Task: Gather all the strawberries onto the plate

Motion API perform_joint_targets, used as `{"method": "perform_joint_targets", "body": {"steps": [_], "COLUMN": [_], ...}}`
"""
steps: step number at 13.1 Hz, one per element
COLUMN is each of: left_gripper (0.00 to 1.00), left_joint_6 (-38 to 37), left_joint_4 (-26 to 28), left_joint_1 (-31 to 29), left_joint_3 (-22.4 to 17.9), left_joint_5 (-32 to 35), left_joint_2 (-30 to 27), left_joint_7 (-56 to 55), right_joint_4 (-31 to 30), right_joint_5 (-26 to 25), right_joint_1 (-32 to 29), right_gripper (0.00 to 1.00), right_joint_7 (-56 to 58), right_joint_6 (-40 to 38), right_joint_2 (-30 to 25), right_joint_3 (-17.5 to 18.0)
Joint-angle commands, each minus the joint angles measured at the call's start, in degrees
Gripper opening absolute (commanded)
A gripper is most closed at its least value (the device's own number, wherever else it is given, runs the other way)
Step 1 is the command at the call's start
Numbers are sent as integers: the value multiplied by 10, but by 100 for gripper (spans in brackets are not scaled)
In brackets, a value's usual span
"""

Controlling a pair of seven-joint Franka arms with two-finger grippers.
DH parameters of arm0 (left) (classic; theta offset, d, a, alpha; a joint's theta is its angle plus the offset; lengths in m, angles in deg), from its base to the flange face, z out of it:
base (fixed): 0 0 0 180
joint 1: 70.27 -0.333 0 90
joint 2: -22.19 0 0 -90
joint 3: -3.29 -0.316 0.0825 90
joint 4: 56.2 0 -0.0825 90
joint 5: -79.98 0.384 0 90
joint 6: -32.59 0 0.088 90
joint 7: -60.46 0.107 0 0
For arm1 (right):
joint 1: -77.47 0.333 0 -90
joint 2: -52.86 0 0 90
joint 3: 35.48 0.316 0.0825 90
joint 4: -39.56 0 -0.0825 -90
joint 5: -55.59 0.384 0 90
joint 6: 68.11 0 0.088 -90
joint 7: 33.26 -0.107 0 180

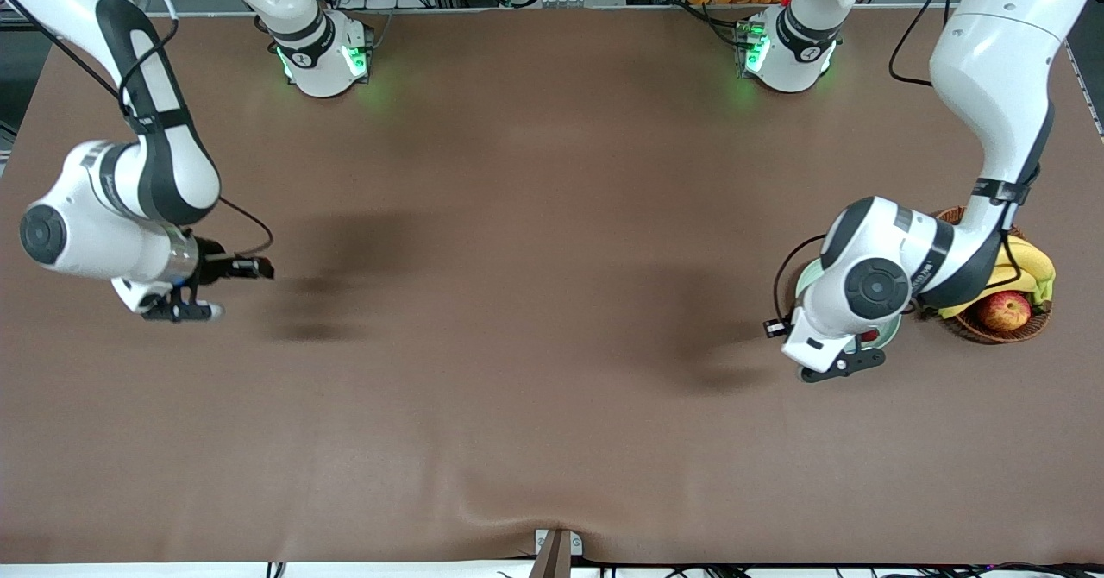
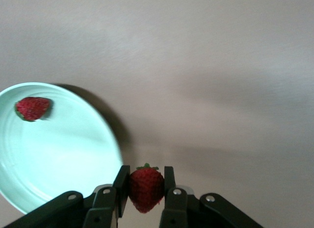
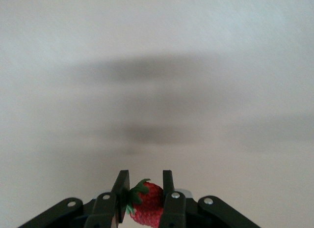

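One small red strawberry (image 2: 32, 108) lies in the round pale mint-green plate (image 2: 73, 159); left gripper (image 2: 145, 188) grips another at the plate's edge for dropping in, while right gripper (image 3: 144, 201) holds the third (image 3: 147, 205) over bare tabletop (image 1: 517, 216), well apart

You have the plate (image 2: 59, 159) on the tabletop (image 1: 517, 302) at the left arm's end, just beside the basket (image 1: 1031, 323), with one strawberry (image 2: 32, 108) in it. Each pincer, left (image 2: 145, 188) and right (image 3: 145, 196), holds a berry above the tabletop.
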Motion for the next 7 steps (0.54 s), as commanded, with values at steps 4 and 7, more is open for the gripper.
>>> {"method": "perform_joint_targets", "body": {"steps": [4, 7], "left_gripper": [0, 68], "left_joint_6": [3, 6], "left_joint_4": [44, 46], "left_joint_1": [-84, -109], "left_joint_3": [8, 8], "left_joint_5": [16, 16], "left_joint_2": [-5, 1], "left_joint_7": [91, 116], "right_joint_4": [229, 299], "right_joint_5": [99, 129], "right_joint_1": [130, 204], "right_gripper": [0, 0], "right_joint_7": [-273, -422], "right_joint_6": [-19, 5], "right_joint_2": [140, 187], "right_joint_3": [-4, -4]}}
